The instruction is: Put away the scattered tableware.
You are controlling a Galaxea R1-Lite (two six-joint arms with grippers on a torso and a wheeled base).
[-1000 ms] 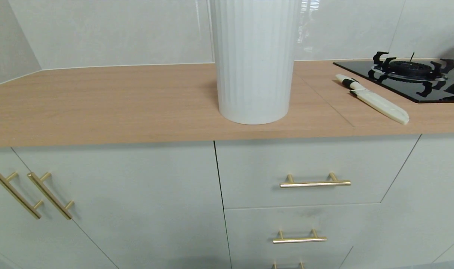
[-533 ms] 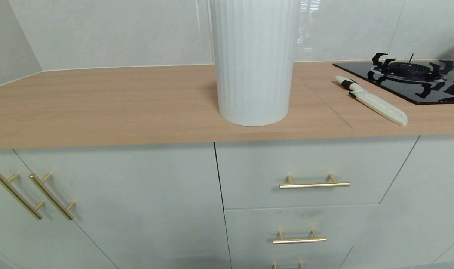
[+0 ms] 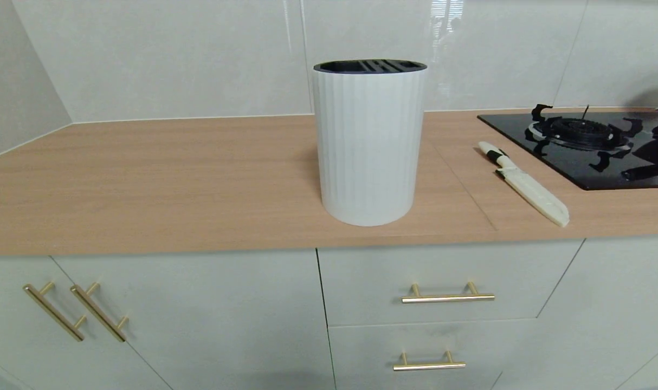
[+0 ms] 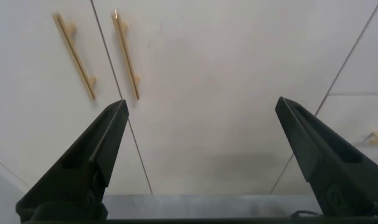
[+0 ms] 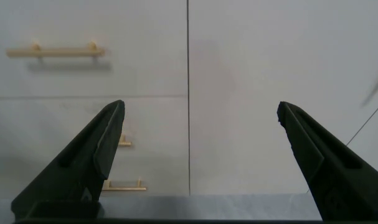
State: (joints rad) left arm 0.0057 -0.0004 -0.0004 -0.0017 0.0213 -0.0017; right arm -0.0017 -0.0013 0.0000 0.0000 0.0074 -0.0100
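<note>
A tall white ribbed knife holder [image 3: 368, 146] with a black slotted top stands on the wooden counter [image 3: 161, 179] near its front edge. To its right a cream-bladed knife [image 3: 524, 182] with a black-and-white handle lies flat on the counter, tip toward the front edge. My left gripper [image 4: 201, 109] is open and faces the grey cabinet doors below the counter. My right gripper [image 5: 201, 112] is open too and faces the drawer fronts, holding nothing.
A black gas hob [image 3: 589, 142] with burner grates sits at the far right of the counter. Below are grey cabinet doors with gold handles [image 3: 74, 312] and drawers with gold handles [image 3: 447, 297]. A tiled wall backs the counter.
The head camera has tilted upward, so the whole scene sits lower in the picture and the knife holder's top has come into view. Nothing on the counter has moved.
</note>
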